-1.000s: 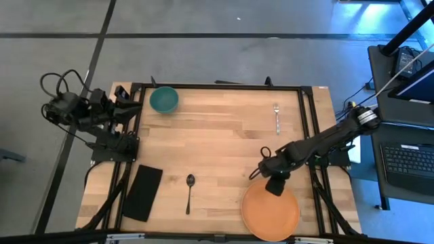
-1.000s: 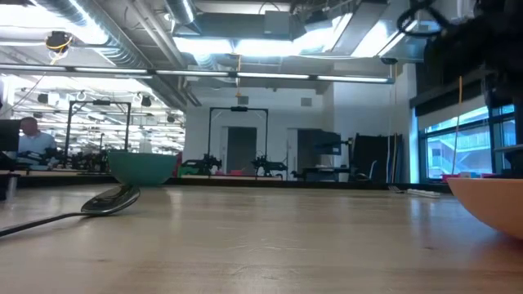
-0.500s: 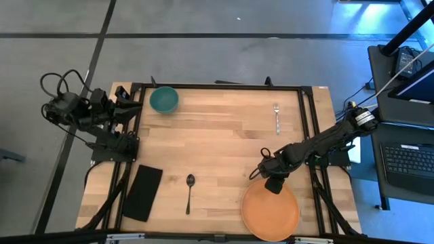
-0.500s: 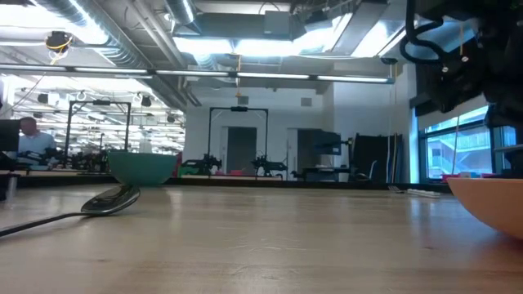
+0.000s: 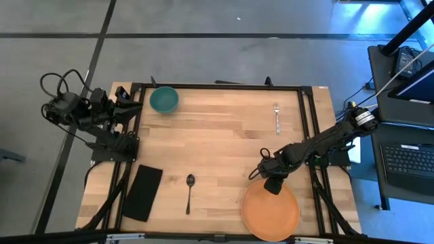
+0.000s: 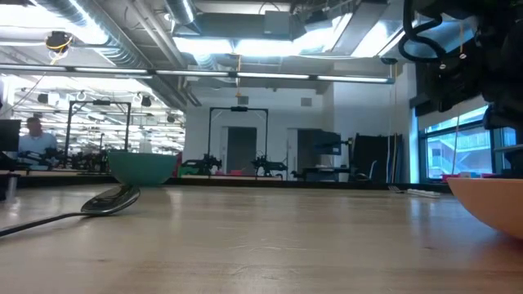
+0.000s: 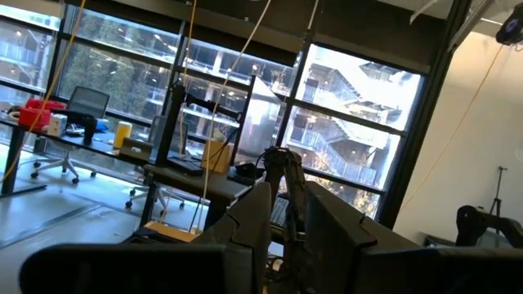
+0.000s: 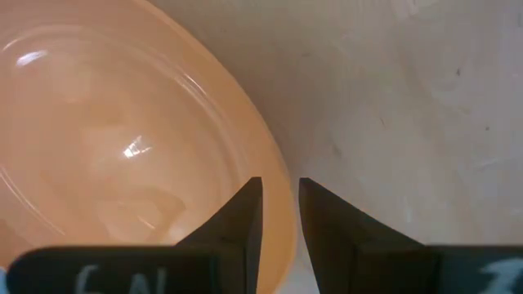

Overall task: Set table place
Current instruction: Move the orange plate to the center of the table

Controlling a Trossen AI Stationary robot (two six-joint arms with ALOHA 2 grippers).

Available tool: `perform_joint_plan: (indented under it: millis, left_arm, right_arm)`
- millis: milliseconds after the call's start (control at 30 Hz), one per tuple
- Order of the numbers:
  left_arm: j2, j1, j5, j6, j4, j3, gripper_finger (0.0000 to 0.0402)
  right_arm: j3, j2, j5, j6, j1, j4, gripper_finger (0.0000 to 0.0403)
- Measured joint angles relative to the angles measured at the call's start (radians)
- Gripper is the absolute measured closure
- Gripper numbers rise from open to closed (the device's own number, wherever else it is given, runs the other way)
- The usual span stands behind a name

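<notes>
An orange plate (image 5: 270, 211) lies on the wooden table (image 5: 224, 135) at the near right; it also shows in the low view (image 6: 490, 204). My right gripper (image 5: 272, 186) is down at the plate's far rim, not yet shut on it. A teal bowl (image 5: 163, 99) stands at the far left, a fork (image 5: 277, 116) lies at the far right, and a spoon (image 5: 190, 192) and a black napkin (image 5: 143, 192) lie at the near left. My left gripper (image 5: 129, 107) waits off the table's far left edge, its fingers close together (image 7: 283, 192). My right gripper holds its two fingers a little apart just above the plate's far rim (image 8: 282, 208), one finger (image 8: 245, 216) over the plate's inside, the other (image 8: 327, 224) outside over the table. The fingers come from above, pointing down. The plate still lies flat on the table.
The table's middle is bare wood between the bowl, the fork and the spoon. The black frame (image 5: 308, 129) runs along the table's edges. A person sits far off in the room at the left of the low view (image 6: 33, 139).
My right gripper has come down a little toward the plate's far rim; in the low view the arm and its cable have sunk into the picture. The plate has stayed where it was.
</notes>
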Motion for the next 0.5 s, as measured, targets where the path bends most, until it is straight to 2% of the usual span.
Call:
perform_joint_plan:
  millis: [500]
  left_arm:
    - [0.0, 0.0, 0.0, 0.0, -0.002, 0.0, 0.0333]
  right_arm:
    - [0.0, 0.0, 0.019, -0.001, 0.018, 0.009, 0.0318]
